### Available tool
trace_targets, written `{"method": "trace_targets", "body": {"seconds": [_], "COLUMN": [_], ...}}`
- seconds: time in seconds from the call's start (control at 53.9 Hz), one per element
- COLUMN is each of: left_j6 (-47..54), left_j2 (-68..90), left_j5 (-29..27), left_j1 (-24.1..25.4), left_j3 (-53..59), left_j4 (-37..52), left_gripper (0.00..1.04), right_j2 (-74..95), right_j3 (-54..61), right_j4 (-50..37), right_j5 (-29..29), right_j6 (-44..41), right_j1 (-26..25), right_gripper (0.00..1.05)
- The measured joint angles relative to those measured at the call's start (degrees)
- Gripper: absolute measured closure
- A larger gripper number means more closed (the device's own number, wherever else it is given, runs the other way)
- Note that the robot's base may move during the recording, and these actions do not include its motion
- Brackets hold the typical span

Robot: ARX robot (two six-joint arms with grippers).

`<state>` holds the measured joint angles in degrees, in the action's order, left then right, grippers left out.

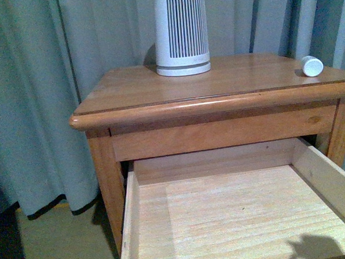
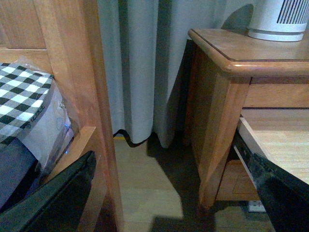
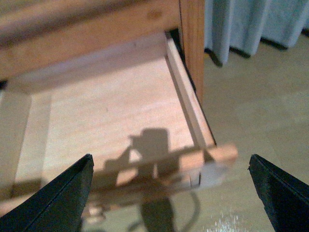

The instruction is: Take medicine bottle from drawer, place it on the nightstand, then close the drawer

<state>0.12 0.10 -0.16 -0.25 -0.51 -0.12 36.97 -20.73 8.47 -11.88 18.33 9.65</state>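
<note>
The small white medicine bottle [image 1: 312,66] lies on its side on the nightstand [image 1: 128,94] top, near the right edge. The drawer [image 1: 131,227] is pulled out, and its pale plank floor shows bare. In the right wrist view the drawer [image 3: 183,101] lies below my right gripper [image 3: 171,193], which hangs open above its front edge with nothing between the fingers. My left gripper [image 2: 176,193] is open too, low beside the nightstand [image 2: 217,125] and over the floor. Neither arm shows in the front view.
A large white slatted device [image 1: 181,28] stands at the back of the nightstand top. Grey curtains [image 1: 33,86] hang behind and to the left. A wooden bed frame [image 2: 72,72] with checked bedding [image 2: 19,92] stands left of the nightstand, with a strip of floor between.
</note>
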Motion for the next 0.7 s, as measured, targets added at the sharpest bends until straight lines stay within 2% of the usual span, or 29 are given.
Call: {"method": "trace_targets", "body": {"seconds": [0.056,0.13,0.278,0.427,0.594,0.705], "left_j6": [0.0,0.0,0.0,0.0,0.0,0.0], "left_j2": [0.0,0.0,0.0,0.0,0.0,0.0], "left_j5": [0.0,0.0,0.0,0.0,0.0,0.0], "left_j1": [0.0,0.0,0.0,0.0,0.0,0.0], "left_j3": [0.0,0.0,0.0,0.0,0.0,0.0], "left_j4": [0.0,0.0,0.0,0.0,0.0,0.0], "left_gripper": [0.07,0.07,0.07,0.07,0.07,0.07], "right_j2": [-3.9,-4.7,-0.4,12.9,37.2,48.7], "right_j3": [5.4,8.6,13.2,14.7,11.1,5.3], "right_j4": [2.6,2.5,-4.5,-21.0,-43.8,-52.1], "right_j5": [-2.1,-2.6,-3.5,-3.0,-0.8,-0.3], "right_j6": [1.8,3.1,4.0,3.2,1.0,-0.9], "right_j1": [2.6,3.3,4.3,5.3,5.0,3.7], "right_gripper": [0.07,0.07,0.07,0.07,0.07,0.07]}}
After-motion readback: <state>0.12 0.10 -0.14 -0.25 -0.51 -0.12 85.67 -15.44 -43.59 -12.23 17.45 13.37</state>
